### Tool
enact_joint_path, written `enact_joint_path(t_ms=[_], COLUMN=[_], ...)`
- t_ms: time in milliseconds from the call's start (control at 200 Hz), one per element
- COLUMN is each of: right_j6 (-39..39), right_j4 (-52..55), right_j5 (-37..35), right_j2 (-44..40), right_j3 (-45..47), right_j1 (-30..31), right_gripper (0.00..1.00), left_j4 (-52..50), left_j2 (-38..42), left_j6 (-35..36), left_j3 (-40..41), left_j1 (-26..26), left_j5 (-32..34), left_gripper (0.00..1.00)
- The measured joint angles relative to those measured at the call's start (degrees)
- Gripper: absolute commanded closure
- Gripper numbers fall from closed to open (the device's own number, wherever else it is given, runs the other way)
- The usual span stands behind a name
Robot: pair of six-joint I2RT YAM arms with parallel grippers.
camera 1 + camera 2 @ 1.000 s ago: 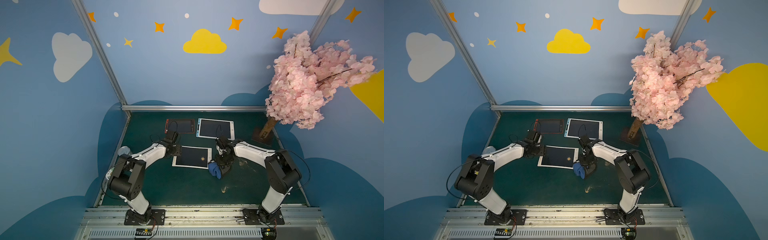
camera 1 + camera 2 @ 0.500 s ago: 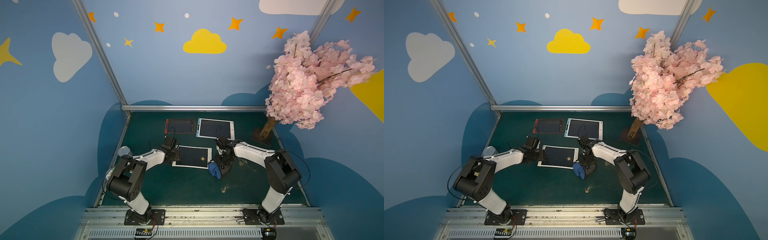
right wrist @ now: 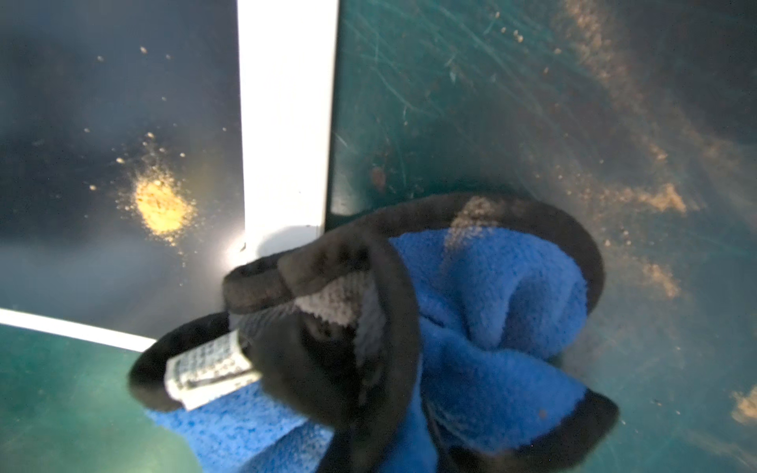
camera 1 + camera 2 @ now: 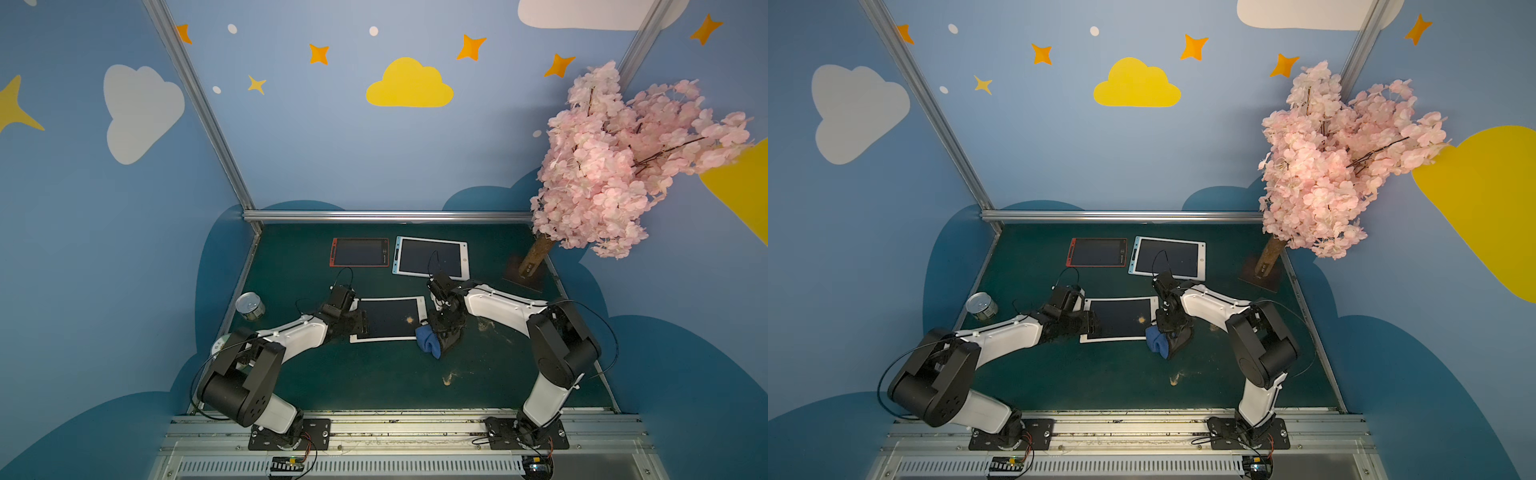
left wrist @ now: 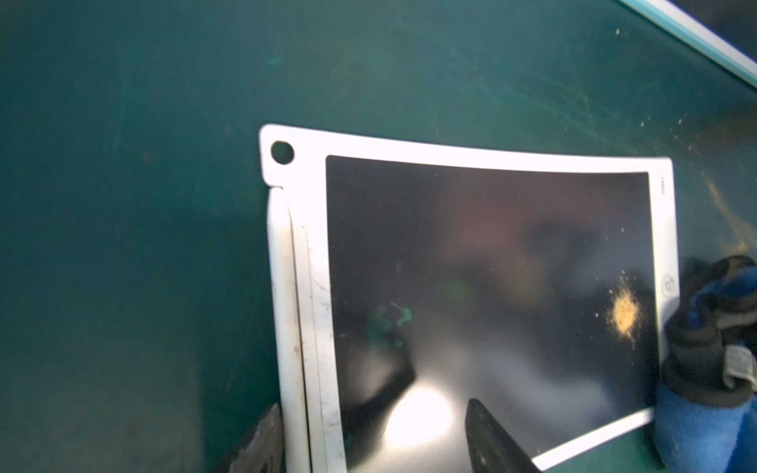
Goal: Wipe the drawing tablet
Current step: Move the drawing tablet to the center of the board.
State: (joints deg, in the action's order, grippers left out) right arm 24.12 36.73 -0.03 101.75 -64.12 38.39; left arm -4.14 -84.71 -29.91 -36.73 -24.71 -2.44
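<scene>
Right tool (image 4: 441, 343) clamped on blue black-edged cloth (image 4: 427, 338) at white-framed drawing tablet (image 4: 388, 318) corner; left tool (image 4: 360, 325), jaws apart (straddling opposite edge).

Both top views are evenly lit and sharp. Wrist views are dimmer and soft; glare blooms on the tablet (image 5: 471, 307) screen, and the cloth (image 3: 491, 295) is blurred.

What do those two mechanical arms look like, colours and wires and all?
They match. The left arm and right arm have smooth white shells between chunky black cylindrical joints. The left gripper and right gripper are black. Thin black cables loop beside each arm, and black base plates sit on a silver rail.
</scene>
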Motion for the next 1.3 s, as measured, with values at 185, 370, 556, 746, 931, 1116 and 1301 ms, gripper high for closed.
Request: enact_joint_path(t_ms=[185, 370, 556, 746, 931, 1116, 1301], right_j6=[1.1, 3.9, 7.6, 10.3, 10.1, 8.2, 5.0], right_j4=[-2.6, -4.4, -3.7, -1.4, 0.2, 2.5, 4.7], right_j5=[0.1, 0.2, 0.2, 1.4, 2.0, 3.2, 2.7], right_j2=[-2.1, -4.9, -8.0, -10.7, -10.7, -10.0, -10.1], right_j3=[3.0, 6.5, 9.5, 11.5, 11.4, 9.6, 6.2], right_j1=[1.2, 4.9, 11.5, 15.1, 14.1, 10.3, 5.6], right_gripper=[1.00, 1.00, 1.00, 1.00, 1.00, 1.00, 1.00], left_j4=[-0.7, -3.1, -5.0, -5.6, -5.7, -5.7, -5.8], left_j2=[3.9, 7.6, 10.3, 11.3, 11.5, 15.3, 19.3], left_j6=[-1.1, -1.8, -2.1, -2.4, -2.8, -3.5, -4.4], left_j3=[3.3, 5.6, 7.1, 7.4, 7.4, 8.3, 8.4], left_j1=[-1.3, -2.1, -2.1, -2.4, -2.9, -3.5, -4.5], left_j5=[0.2, 1.5, 3.5, 3.1, 2.2, 1.2, -0.5], left_gripper=[0.31, 0.31, 0.31, 0.31, 0.31, 0.31, 0.31])
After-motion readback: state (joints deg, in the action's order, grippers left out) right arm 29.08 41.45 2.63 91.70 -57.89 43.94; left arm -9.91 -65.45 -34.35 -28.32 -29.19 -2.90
